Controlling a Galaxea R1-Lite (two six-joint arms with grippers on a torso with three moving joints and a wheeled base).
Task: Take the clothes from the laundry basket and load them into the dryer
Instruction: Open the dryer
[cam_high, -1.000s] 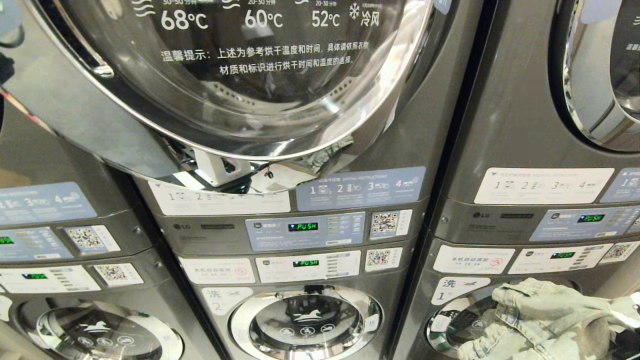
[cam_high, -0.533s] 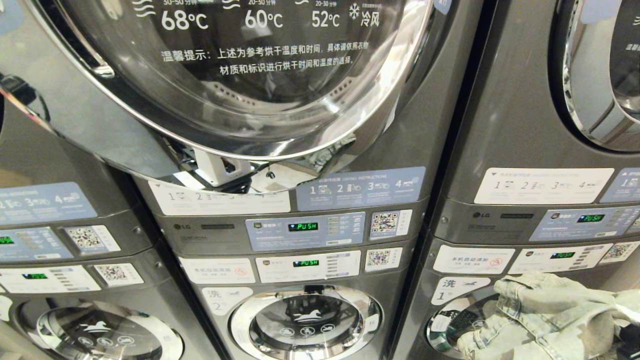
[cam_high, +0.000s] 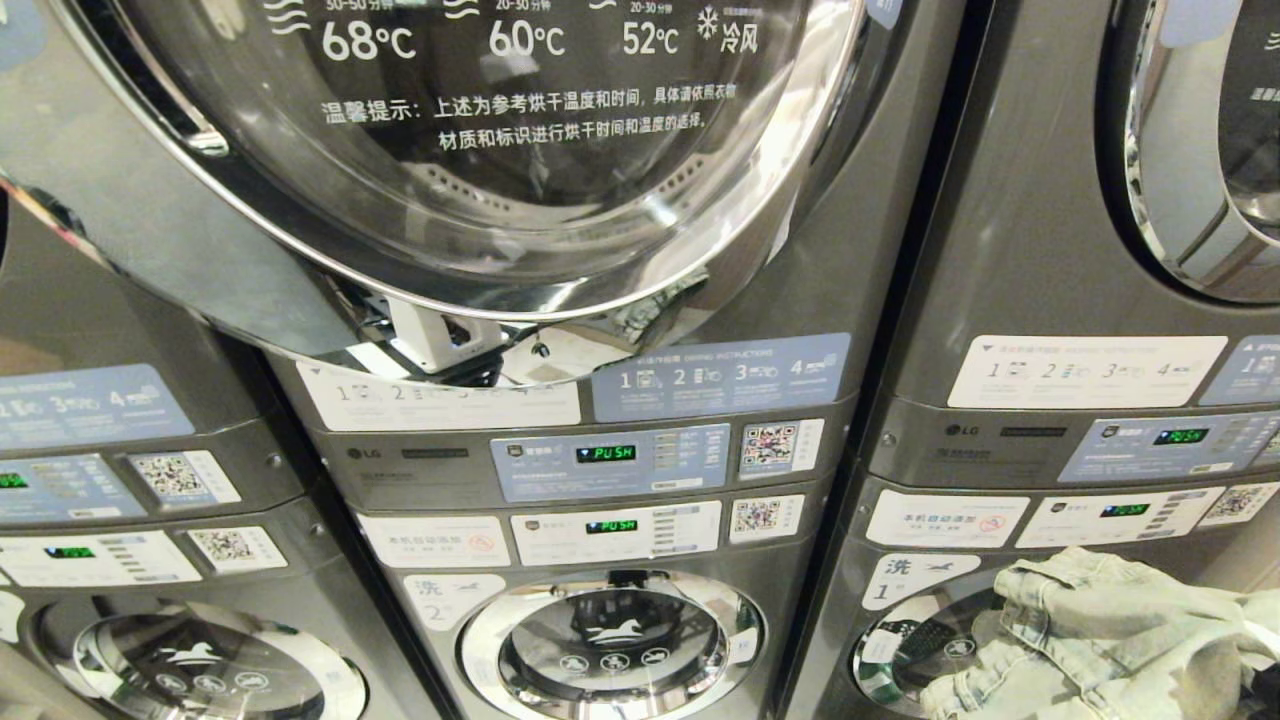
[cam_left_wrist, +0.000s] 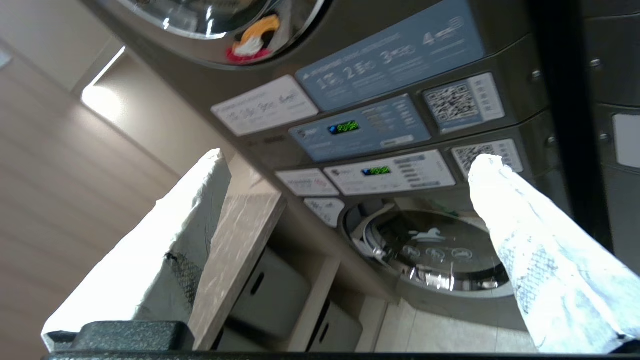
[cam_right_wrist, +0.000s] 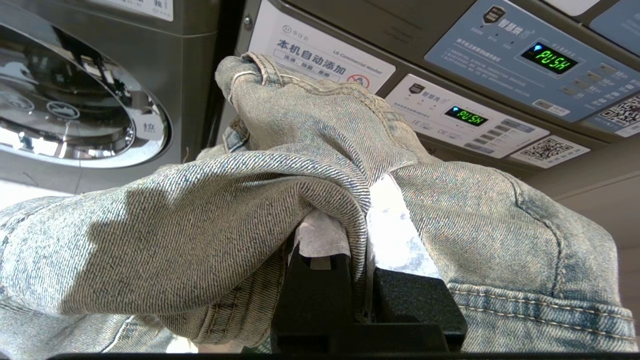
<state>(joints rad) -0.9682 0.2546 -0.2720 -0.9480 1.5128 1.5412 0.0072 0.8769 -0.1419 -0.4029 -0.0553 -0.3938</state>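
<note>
Looking down from the head camera, mostly the machines and a heap of cloth show: the big round dryer door (cam_high: 450, 150) fills the upper left, swung open with temperature labels printed on its glass, and a pale denim garment (cam_high: 1100, 640) bunches at the lower right, in front of the right-hand washer's door (cam_high: 900, 640). Of the arms, just a bit of the right gripper appears there.

The right wrist view supplies what the head view lacks. The right gripper (cam_right_wrist: 360, 240) has its jaws pressed together on a fold of the denim garment (cam_right_wrist: 300, 150), the white-wrapped fingers (cam_right_wrist: 390, 235) pinching the cloth between them. The fabric drapes over both sides of the gripper and rises in a hump toward the control panels with green "PUSH" displays (cam_right_wrist: 550, 57).

The left wrist view shows the left gripper (cam_left_wrist: 345, 200) with its jaws spread wide and nothing between them, its white-wrapped fingers (cam_left_wrist: 530, 250) pointing toward a lower washer door (cam_left_wrist: 435, 250) and the panels above it. A wooden shelf unit (cam_left_wrist: 240, 250) stands to the side.

The denim is light, washed blue with visible stitched seams and a hem, crumpled rather than folded.
</note>
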